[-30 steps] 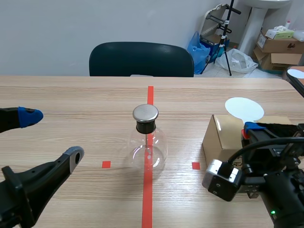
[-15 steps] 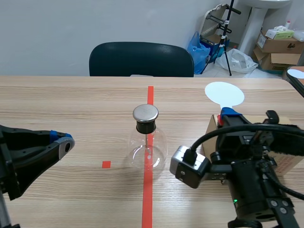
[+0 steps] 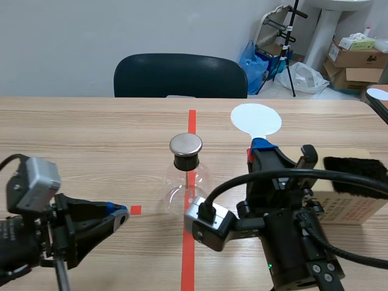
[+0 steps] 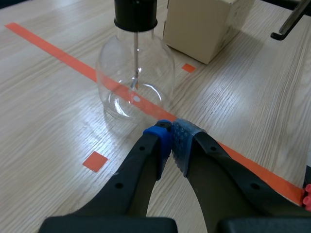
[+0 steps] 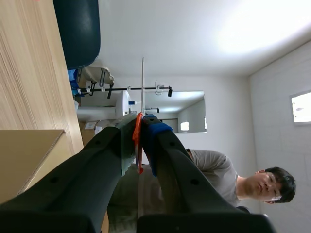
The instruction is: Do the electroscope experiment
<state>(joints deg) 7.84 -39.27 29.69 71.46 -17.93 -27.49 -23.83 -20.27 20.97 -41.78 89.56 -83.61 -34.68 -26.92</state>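
Electroscope (image 3: 188,179) is pictured at the middle of the worktop (image 3: 91,127), on the tape line (image 3: 188,260). The white disc wand (image 3: 256,119) is clamped in the right gripper (image 3: 259,147), judged not yet brought to the metal cap (image 3: 185,144). The left gripper (image 4: 171,138) is closed, empty.

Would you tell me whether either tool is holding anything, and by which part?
The right tool is shut on the white disc paddle, pinching its orange-red handle just below the disc. The left tool is shut on nothing.

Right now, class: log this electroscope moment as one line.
left gripper: shut, empty, facing flask | right gripper: shut on disc paddle, disc clear of flask | flask: upright on tape line
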